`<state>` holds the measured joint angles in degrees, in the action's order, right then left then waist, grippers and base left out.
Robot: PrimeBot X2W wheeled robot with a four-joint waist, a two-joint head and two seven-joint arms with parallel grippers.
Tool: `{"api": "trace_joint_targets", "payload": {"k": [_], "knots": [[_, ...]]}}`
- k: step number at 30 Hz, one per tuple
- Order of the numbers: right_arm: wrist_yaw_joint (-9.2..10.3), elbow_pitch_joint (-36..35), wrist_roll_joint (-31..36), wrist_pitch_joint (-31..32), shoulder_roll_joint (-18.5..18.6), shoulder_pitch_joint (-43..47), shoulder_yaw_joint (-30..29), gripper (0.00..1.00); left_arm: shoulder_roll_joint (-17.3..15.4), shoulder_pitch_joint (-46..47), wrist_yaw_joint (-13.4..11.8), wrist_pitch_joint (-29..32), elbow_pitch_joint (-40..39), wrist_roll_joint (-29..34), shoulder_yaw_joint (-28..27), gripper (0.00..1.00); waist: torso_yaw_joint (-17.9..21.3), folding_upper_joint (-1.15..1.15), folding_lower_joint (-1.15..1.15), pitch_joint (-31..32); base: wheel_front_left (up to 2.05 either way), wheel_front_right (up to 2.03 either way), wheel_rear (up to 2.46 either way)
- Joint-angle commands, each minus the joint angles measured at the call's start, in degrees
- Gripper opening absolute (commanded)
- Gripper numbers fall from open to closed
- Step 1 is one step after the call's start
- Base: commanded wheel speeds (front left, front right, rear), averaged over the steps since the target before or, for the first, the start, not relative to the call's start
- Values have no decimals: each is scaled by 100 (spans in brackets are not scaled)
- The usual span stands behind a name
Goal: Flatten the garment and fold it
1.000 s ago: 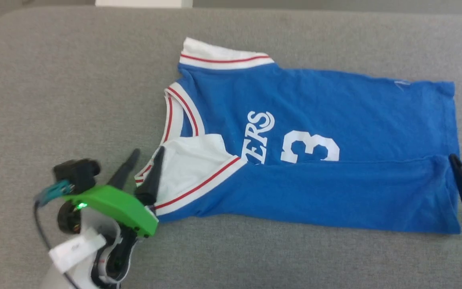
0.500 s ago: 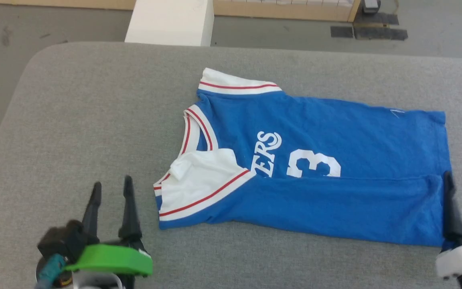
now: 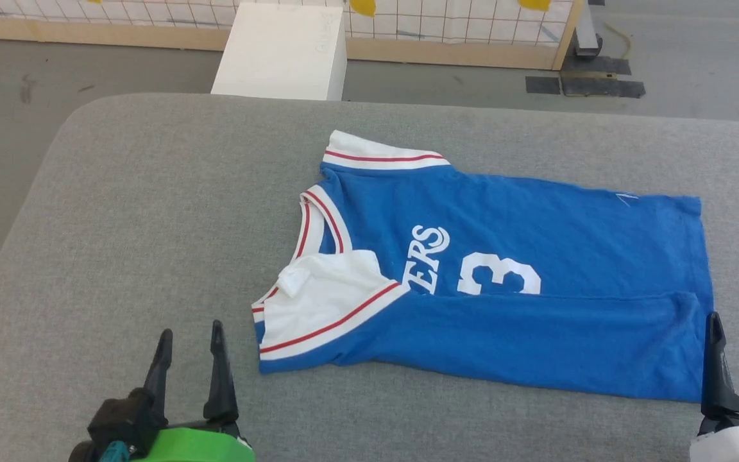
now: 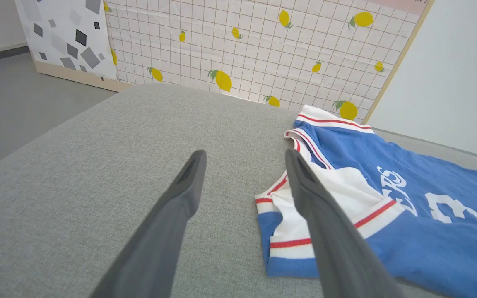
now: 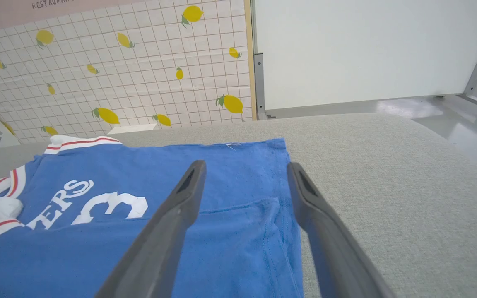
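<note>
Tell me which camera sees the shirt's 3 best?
The head view: it looks down on the 3, nothing in front. The left wrist view shows it slanted at the right edge; the right wrist view, squashed from low down.

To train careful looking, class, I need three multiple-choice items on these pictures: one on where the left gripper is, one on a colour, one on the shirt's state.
1. The left gripper is: A on the collar; B beside the garment, apart from its sleeve; C under the hem.
2. The stripe in the white trim is: A green; B red; C black.
3. The garment's near side is: A folded over its front; B spread flat; C rolled into a ball.
Key: 1 B, grey surface shows between its fingers and the sleeve; 2 B, a red line runs along the trim; 3 A, the fold hides the foot of the 3.
</note>
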<state>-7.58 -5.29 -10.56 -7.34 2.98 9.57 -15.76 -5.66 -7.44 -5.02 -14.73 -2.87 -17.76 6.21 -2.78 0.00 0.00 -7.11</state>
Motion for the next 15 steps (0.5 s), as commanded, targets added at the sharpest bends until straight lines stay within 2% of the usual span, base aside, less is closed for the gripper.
{"api": "trace_joint_targets", "payload": {"k": [1, 4, 7, 15], "knots": [[9, 18, -42, -40, -9, 61, 10, 100, -3, -44, 59, -26, 66, 88, -4, 100, 16, 0, 0, 15, 0, 0, 0], [9, 32, -76, -36, -9, 34, 35, 100, -63, 76, 113, 106, 122, 103, 58, 100, 34, 0, 0, -3, 0, 0, 0], [9, 74, -118, -50, -10, -17, 73, 100, -149, 252, 200, 656, 107, 40, 177, 100, 37, 0, 0, -66, 0, 0, 0], [9, 203, -230, -83, -10, -157, 261, 100, -335, 750, 386, 3008, 378, -506, 487, 100, 118, 0, 0, -334, 0, 0, 0]]}}
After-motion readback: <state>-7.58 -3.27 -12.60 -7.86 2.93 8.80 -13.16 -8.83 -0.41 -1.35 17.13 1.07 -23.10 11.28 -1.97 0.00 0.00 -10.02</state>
